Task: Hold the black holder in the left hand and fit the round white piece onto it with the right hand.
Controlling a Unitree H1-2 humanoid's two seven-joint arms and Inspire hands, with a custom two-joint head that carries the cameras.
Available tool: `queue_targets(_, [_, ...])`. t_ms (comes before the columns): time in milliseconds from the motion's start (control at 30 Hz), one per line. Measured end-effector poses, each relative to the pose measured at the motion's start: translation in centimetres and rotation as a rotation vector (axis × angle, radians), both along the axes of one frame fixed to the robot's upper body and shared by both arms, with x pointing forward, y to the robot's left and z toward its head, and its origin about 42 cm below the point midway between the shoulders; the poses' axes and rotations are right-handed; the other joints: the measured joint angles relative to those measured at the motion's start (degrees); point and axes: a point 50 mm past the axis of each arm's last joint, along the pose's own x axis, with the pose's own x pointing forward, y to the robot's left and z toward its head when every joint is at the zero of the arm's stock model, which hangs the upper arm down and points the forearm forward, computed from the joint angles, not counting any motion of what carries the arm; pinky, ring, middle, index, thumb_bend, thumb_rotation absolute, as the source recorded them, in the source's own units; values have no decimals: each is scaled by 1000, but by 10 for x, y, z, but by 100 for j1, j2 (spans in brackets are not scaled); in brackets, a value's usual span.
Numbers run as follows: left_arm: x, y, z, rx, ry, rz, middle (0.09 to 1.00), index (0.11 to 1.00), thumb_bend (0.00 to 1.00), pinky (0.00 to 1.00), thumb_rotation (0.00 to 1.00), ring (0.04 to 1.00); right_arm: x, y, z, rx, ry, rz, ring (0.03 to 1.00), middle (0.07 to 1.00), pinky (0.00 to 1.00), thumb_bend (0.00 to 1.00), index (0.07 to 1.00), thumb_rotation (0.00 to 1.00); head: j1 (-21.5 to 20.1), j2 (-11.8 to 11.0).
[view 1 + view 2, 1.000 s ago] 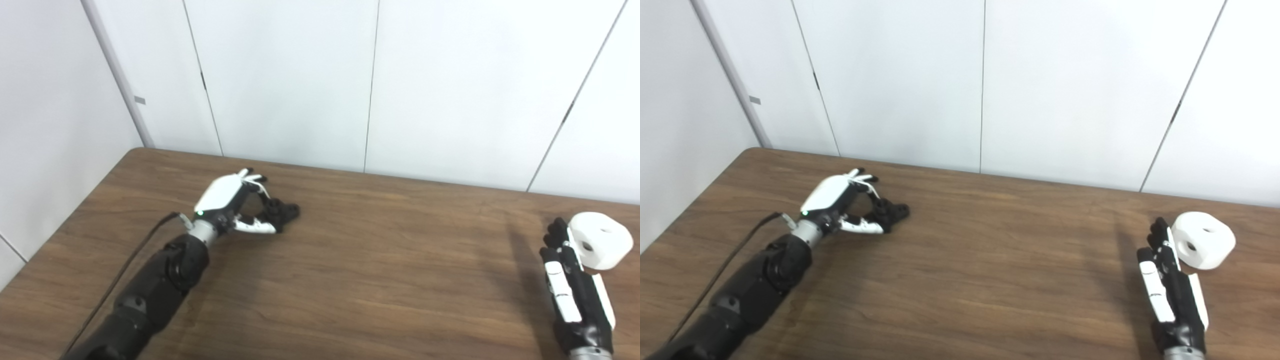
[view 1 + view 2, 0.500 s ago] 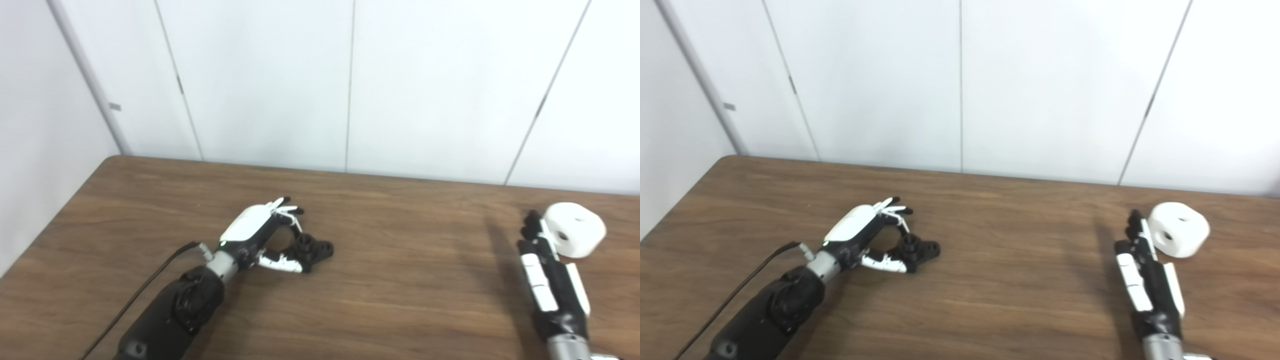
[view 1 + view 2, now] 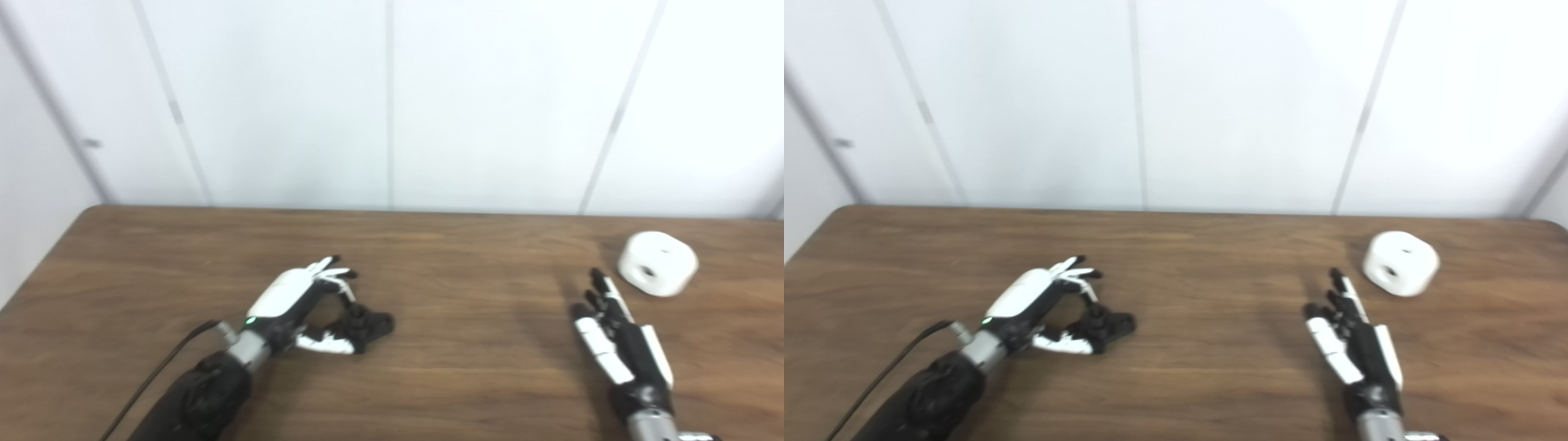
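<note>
From my remote station: my left hand [image 3: 288, 301] holds the black holder [image 3: 366, 324] over the wooden table [image 3: 465, 343]. My right hand [image 3: 621, 349], fingers spread and empty, hovers near the round white piece [image 3: 657, 264], which sits just beyond it, far right.

I'm seeing left robot hand [image 3: 1041, 300] cupping black holder [image 3: 1105, 323] over bench [image 3: 1213, 343]; right robot hand [image 3: 1350, 343] raised on edge, fingers spread, near round white piece [image 3: 1399, 262].

Brown wood-grain table [image 3: 465, 367]. Black holder [image 3: 367, 323]. White round piece [image 3: 657, 263], right of frame. Both hands black and white: left [image 3: 300, 300], right [image 3: 618, 349]. Wall [image 3: 392, 98] white.
</note>
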Motion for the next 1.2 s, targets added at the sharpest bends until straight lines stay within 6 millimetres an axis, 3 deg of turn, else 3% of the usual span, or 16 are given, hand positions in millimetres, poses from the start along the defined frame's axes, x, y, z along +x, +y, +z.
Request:
queue_targets(133, [-1,0,0,1,-3,-21,868,483,522,1000,49,1000,-11,-6,13,-31,49,-1,828,923,748,476,874,418,-150,0])
queue_targets(333, [-1,3,1,1,-2,-31,866,483,522,1000,49,1000,-30,-4,25,-33,79,-3,792,848,690,473,839,325,-238,0])
queue_targets(433, [0,5,0,-1,0,-33,863,483,522,1000,49,1000,-39,-4,37,-67,35,-18,761,801,632,461,792,242,-361,-9])
queue_targets(667, [0,6,-3,-16,5,-31,864,483,522,1000,48,1000,-47,-8,60,-163,-137,-80,646,699,535,446,689,207,-466,-35])
queue_targets(1000, [1,8,-4,-18,6,-30,862,483,521,1000,46,1000,-50,-21,72,-288,-314,-212,627,653,529,482,651,266,-721,-88])
queue_targets(1100, [1,9,-3,-18,8,-29,859,483,521,1000,46,1000,-44,-32,64,-354,-344,-293,637,665,527,522,657,261,-826,-97])
queue_targets(1200, [1,10,-3,-19,9,-26,859,483,521,1000,45,1000,-40,-43,52,-448,-373,-380,697,695,609,598,667,258,-888,-105])
